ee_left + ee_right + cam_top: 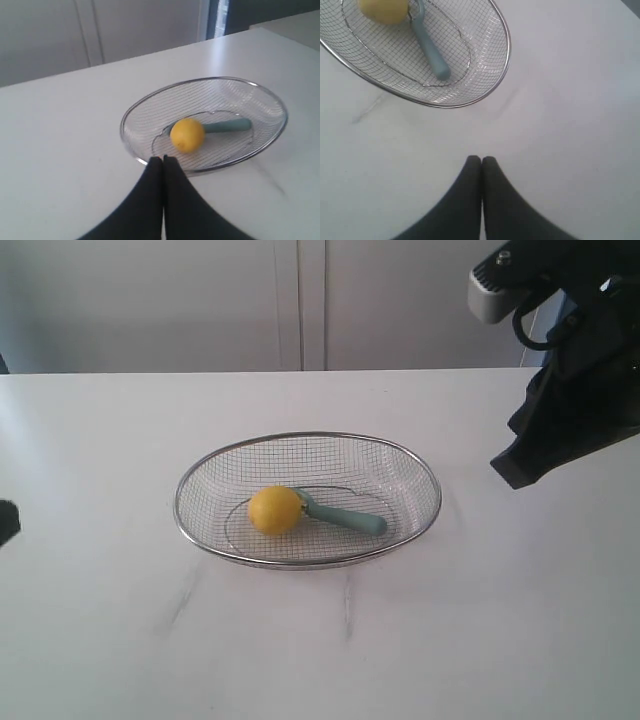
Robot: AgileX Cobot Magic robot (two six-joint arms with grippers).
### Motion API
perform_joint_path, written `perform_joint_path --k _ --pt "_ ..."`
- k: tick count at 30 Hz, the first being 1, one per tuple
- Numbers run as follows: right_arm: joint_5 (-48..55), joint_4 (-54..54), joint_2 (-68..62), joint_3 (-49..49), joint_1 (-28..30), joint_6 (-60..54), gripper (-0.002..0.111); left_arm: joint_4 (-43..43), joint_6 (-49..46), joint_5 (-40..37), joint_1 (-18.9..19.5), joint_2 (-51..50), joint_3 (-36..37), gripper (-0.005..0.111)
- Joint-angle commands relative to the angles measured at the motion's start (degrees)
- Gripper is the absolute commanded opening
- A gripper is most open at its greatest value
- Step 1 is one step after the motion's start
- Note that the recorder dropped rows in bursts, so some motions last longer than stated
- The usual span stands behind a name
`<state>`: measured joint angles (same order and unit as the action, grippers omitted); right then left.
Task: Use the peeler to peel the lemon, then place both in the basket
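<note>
- Surface (500,620): white and faintly veined; carries the basket near its middle.
- Basket (300,565): shallow oval of silver wire mesh with a steel rim; it holds both the lemon and the peeler.
- Right claw (481,159): fingers pressed together with no gap, holding nothing, touching nothing; it hangs over bare surface, apart from the basket.
- Left claw (163,158): fingers likewise pressed together, empty; it points towards the basket's rim without gripping it.
- Peeler (348,517): pale teal, lying flat on the basket floor, its head against the lemon and its handle pointing away.
- Lemon (274,510): bright yellow, resting on the basket floor, touching the peeler's head.
</note>
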<state>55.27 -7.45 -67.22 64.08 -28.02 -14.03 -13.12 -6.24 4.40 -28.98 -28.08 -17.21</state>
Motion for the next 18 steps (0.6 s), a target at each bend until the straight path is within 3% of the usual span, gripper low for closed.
perform_joint_path --k 1,5,13,18 --pt "-0.33 0.02 0.42 -0.14 0.05 0.31 0.0 -0.37 6.24 14.29 3.19 3.11 12.7 0.0" --pt "-0.33 0.02 0.42 -0.14 0.05 0.31 0.0 -0.37 10.6 17.64 8.6 8.51 17.21 0.0" --pt "-0.79 0.02 0.42 -0.14 0.05 0.31 0.0 2.72 10.07 2.72 20.39 20.78 17.21 0.0" --pt "-0.79 0.02 0.42 -0.14 0.05 0.31 0.0 4.38 8.75 -10.57 23.17 28.08 17.21 0.0"
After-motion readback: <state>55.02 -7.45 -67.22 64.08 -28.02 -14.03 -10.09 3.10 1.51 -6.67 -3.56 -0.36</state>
